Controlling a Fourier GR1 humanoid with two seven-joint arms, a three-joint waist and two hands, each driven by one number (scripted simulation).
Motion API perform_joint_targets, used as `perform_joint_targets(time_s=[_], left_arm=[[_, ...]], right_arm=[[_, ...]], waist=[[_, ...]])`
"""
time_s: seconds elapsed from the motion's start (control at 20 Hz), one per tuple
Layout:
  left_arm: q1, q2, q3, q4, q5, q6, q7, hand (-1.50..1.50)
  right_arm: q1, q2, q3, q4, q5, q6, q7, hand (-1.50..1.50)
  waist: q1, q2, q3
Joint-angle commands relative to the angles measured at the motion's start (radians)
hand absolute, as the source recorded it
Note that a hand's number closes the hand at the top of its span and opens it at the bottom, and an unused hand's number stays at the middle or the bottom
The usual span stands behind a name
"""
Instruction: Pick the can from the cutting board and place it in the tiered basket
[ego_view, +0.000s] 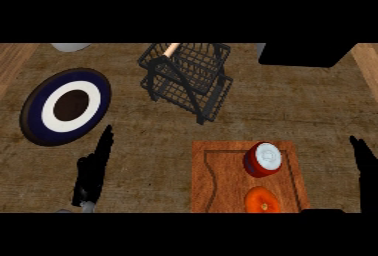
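**Still on the board: the can stood untouched, both hands empty**

Clearly, neither hand held anything at this moment. The left hand (92, 170) showed at the lower left of the head view, its fingers straight and pointing up toward the plate; it hovered over bare counter and touched no object. The right hand (363, 170) appeared at the right edge, also with the fingers stretched upward, open and holding nothing — it stood to the right of the cutting board (221, 185), apart from it.

The can (263, 159), red with a white top, stood upright on the upper right part of the cutting board. Just below it on the same board sat an orange round fruit (261, 200), near the can but not touching it.

The tiered basket (187, 77), made of black wire, stood above the board toward the far side of the counter (148, 145), with a light wooden handle at its top. Between board and basket was only bare counter. A round plate (66, 106) — dark blue rim, white ring, brown centre — rested at the left, well apart from the can. A dark block (306, 54) occupied the top right corner.
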Motion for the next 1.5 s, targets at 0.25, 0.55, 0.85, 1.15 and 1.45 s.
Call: perform_joint_targets(time_s=[0.25,0.55,0.85,1.15,1.45], left_arm=[[-0.001,0.018,0.042,0.032,0.026,-0.041,0.004,0.0],[0.031,-0.015,0.003,-0.003,-0.014,0.01,0.016,0.0],[0.038,0.002,0.036,0.018,0.001,-0.016,-0.004,0.0],[0.016,-0.01,0.042,-0.005,-0.005,0.001,0.039,0.0],[0.056,-0.018,0.045,0.003,-0.011,-0.015,-0.007,0.0]], right_arm=[[-0.218,0.277,0.077,0.194,0.071,0.187,0.239,-1.5],[-0.259,0.423,0.07,0.282,0.116,0.309,0.239,-1.5],[-0.272,0.531,0.036,0.399,0.119,0.392,0.239,-1.5],[-0.351,0.651,-0.043,0.485,0.152,0.471,0.238,-1.5],[-0.368,0.688,-0.076,0.569,0.181,0.485,0.228,-1.5]], waist=[[-0.015,-0.003,0.002],[-0.031,-0.011,0.001],[-0.042,-0.011,0.001],[-0.051,-0.013,0.004],[-0.048,-0.01,0.005]])
